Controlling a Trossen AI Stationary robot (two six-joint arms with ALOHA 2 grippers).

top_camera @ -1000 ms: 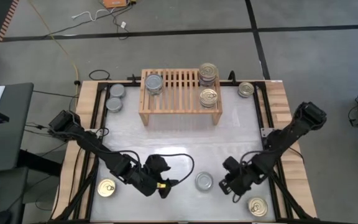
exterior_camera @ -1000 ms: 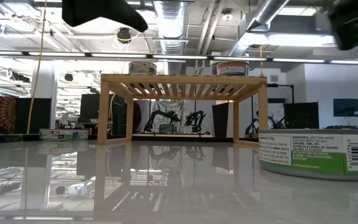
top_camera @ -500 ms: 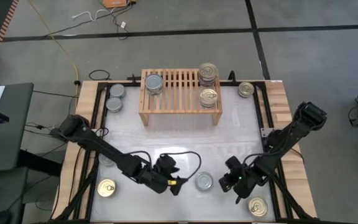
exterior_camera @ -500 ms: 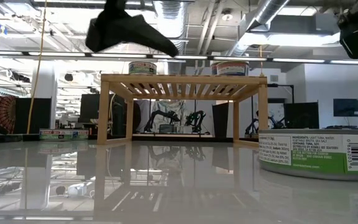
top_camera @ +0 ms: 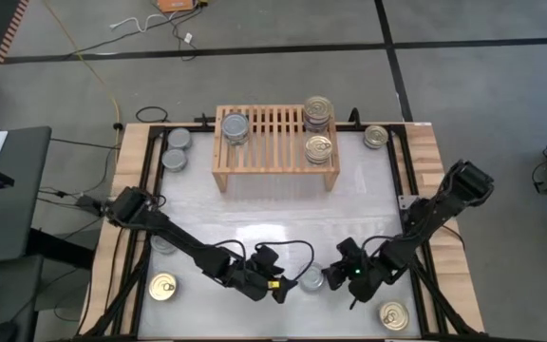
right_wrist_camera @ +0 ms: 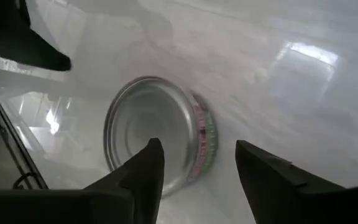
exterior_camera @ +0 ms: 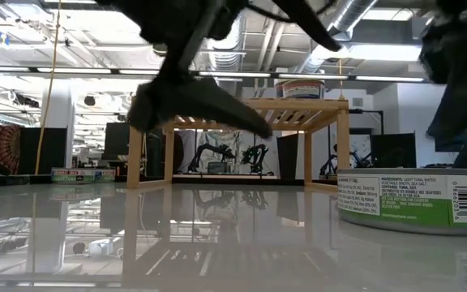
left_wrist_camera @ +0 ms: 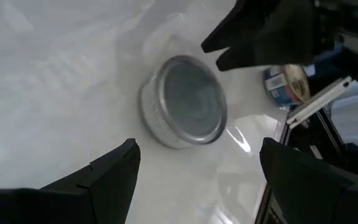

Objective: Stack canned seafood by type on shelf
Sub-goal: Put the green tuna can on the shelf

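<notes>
Both end effectors released: left end effector (top_camera: 287,288) & right end effector (top_camera: 333,276) flank flat round silver-topped tin (top_camera: 311,278), lower centre of tabletop (top_camera: 254,209).

Shelf (top_camera: 275,140): light wood, slatted top, upright at counter's far edge, centred. On it: silver tin (top_camera: 235,126) at left end; stack of gold-topped tins (top_camera: 318,112) at right far corner; single gold tin (top_camera: 318,148) just in front of it. On counter: two silver tins (top_camera: 176,149) left of shelf, gold tin (top_camera: 375,136) right of it, gold tins at near-left (top_camera: 162,287) and near-right (top_camera: 393,315) corners, silver tin (left_wrist_camera: 184,101) flat at near edge, centre.
</notes>
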